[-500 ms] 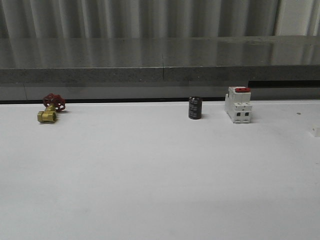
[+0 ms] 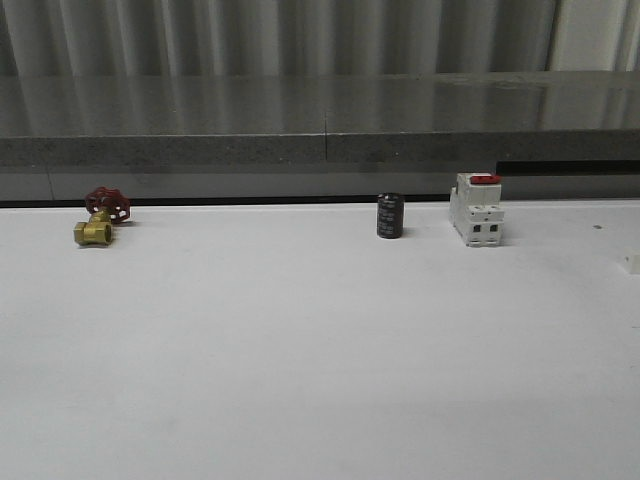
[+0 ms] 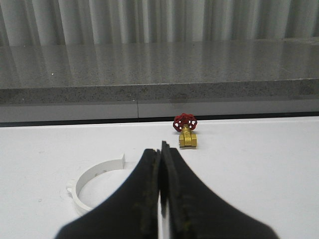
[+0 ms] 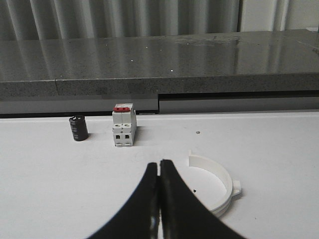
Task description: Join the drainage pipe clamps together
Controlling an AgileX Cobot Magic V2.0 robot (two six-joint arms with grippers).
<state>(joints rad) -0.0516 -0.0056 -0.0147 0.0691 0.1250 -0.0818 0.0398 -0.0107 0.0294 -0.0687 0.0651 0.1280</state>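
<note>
One white half-ring drainage pipe clamp (image 3: 94,180) lies flat on the white table in the left wrist view, just beside my left gripper (image 3: 160,149), whose black fingers are pressed together on nothing. The other drainage pipe clamp (image 4: 222,185), with an outer ear, lies on the table in the right wrist view, close beside my right gripper (image 4: 159,164), also shut and empty. The two clamps are apart, each partly hidden behind the fingers.
A brass valve with a red handwheel (image 2: 100,218) sits at the table's far left. A black cylinder (image 2: 390,216) and a white breaker with a red switch (image 2: 476,209) stand at the back right. A grey ledge (image 2: 320,140) runs behind the table.
A small white thing at the table's right edge in the front view has slipped a little further out of frame. Nothing else has moved.
</note>
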